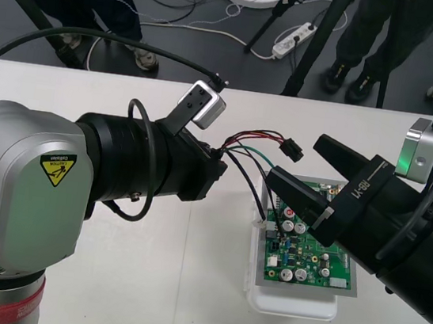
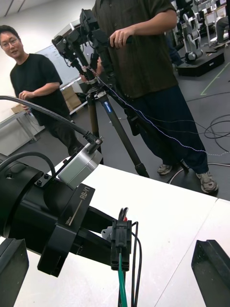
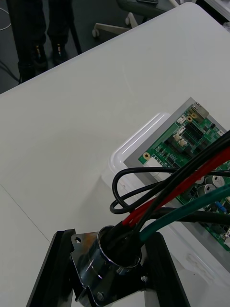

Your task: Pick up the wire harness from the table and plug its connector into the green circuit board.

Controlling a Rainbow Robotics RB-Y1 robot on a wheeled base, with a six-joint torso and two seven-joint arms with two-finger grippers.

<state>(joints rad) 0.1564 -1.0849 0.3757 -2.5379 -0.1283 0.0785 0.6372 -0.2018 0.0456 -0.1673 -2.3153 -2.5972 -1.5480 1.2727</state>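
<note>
We've L gripper (image 1: 216,167) clamping round metal socket (image 3: 115,261); small black plug (image 2: 120,243) hangs just before R gripper's (image 1: 296,158) open jaws.

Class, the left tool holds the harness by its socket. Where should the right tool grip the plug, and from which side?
Likely the plug body, across its flat sides, from the right tool's own side: the wires leave its other end toward the left tool.
</note>
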